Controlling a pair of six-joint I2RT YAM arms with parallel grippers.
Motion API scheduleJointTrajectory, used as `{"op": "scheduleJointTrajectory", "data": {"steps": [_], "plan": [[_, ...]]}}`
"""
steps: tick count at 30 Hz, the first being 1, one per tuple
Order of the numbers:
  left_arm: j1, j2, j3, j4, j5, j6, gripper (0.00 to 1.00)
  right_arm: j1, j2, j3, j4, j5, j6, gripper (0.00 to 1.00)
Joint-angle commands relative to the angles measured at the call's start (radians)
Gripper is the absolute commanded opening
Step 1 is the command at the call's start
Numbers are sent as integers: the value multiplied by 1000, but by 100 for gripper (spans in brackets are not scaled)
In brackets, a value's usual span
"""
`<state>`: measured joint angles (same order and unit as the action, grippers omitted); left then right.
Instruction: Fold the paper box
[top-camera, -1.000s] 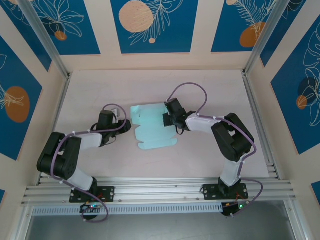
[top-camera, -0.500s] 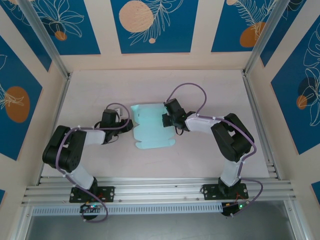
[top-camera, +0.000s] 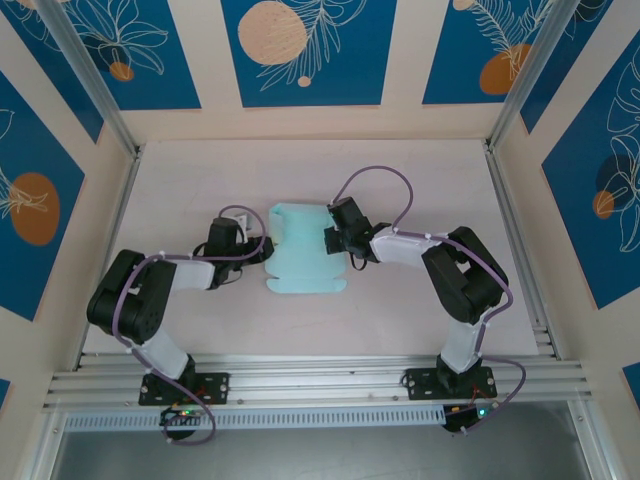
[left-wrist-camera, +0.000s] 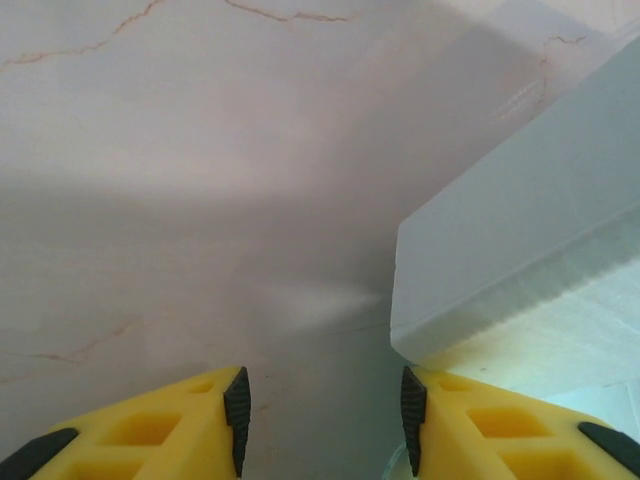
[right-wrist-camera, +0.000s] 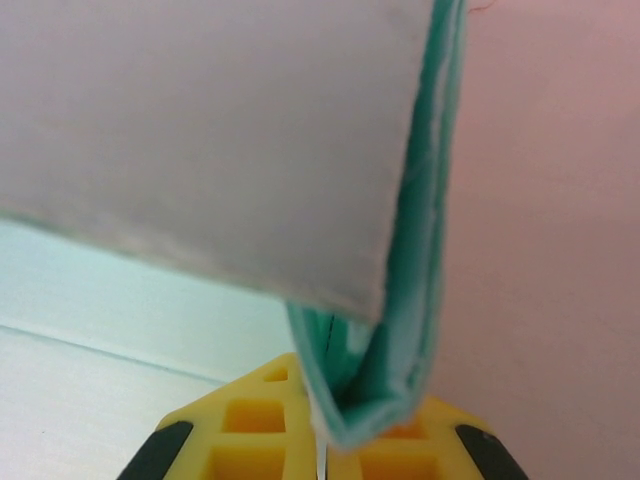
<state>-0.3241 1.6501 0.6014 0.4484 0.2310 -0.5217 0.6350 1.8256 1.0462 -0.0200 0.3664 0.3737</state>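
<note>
I find the pale light-blue thin card paper box (top-camera: 303, 252) at the centre of the pale surface (top-camera: 430, 180). Right claw (top-camera: 333, 240) is clamped on its folded 3 o'clock edge. Left claw (top-camera: 262, 250) stands at its 9 o'clock edge, jaws apart.

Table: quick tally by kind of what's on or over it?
paper box, light-blue card: 1
Grippers: 2 (left gripper, open; right gripper, pinching the card's folded edge)
Total: 3
</note>
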Motion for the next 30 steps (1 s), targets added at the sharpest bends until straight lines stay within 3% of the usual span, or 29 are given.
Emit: {"op": "scheduleJointTrajectory", "data": {"steps": [1,7,16,25,30], "plan": [[-18,-46,41,1,24,122,48,16,26,-8,-66,-26,-11,8],[-17,-63,195,-200,60,349,50,16,23,-4,-71,-22,-19,8],[-18,-15,303,-327,158,424,46,23,26,-3,-76,-6,-28,8],[-4,-42,293,-485,-8,451,26,25,27,6,-96,3,-24,8],[-3,-60,309,-564,-50,383,25,25,20,22,-133,0,-20,8]]}}
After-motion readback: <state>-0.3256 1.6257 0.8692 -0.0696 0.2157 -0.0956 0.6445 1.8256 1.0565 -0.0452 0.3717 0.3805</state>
